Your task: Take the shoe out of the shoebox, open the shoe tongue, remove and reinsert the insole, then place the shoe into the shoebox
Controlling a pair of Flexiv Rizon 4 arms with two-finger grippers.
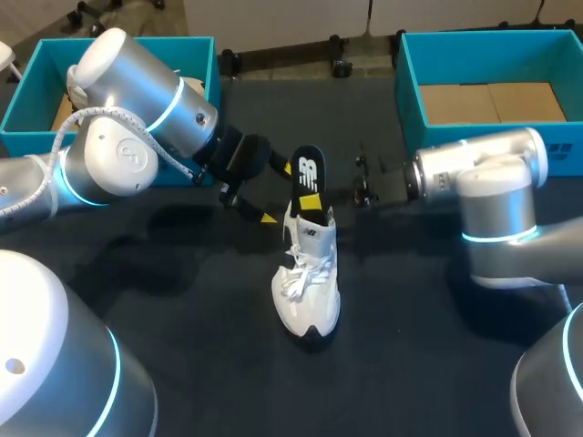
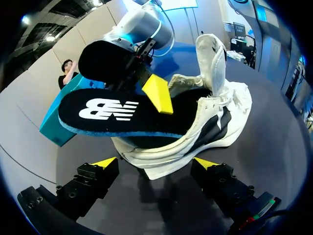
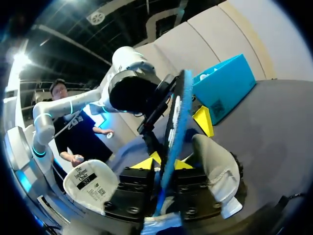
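Near the middle of the tabletop (image 1: 182,264) your white shoe (image 1: 307,287) stands on its sole, toe toward the near edge and heel toward the far edge, with its tongue (image 2: 211,56) standing upright. Your black insole (image 1: 310,177) is partly out: one end sits down inside the shoe and the other rises over the heel. Your right gripper (image 3: 164,164) is closing on that insole, with a yellow tip on either side. Your left gripper (image 2: 155,162) is spread wide just behind the heel, a finger on either side and not closed on it. Your left shoebox (image 1: 23,109) sits at the far left corner behind your left arm. Your right shoebox (image 1: 408,82) is at the far right corner, well apart from the shoe.
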